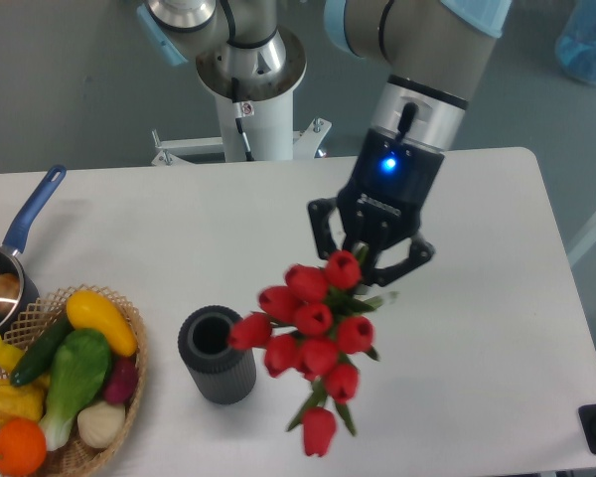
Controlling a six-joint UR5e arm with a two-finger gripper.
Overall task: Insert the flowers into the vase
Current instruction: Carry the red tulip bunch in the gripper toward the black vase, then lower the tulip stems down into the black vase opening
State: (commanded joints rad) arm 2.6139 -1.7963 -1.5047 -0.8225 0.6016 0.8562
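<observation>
End effector (370, 256) pinching glossy red flowers (311, 328) beside the ribbed cylindrical vase (217, 354).

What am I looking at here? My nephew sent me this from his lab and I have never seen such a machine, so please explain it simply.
This is one picture, taken by a fixed camera looking down at a white table. The grey and blue jointed thing is a robot arm; its white base column stands behind the table. At the arm's end is a gripper, a two-fingered claw, and it is shut on the flowers, a bunch of red artificial tulips with green stems, held above the table. Just left of the bunch stands the vase, a short dark grey ribbed cylinder with an open, empty mouth; the flowers are not in it yet. At the far left sits a wicker basket of toy vegetables, and behind it a saucepan with a blue handle.
</observation>
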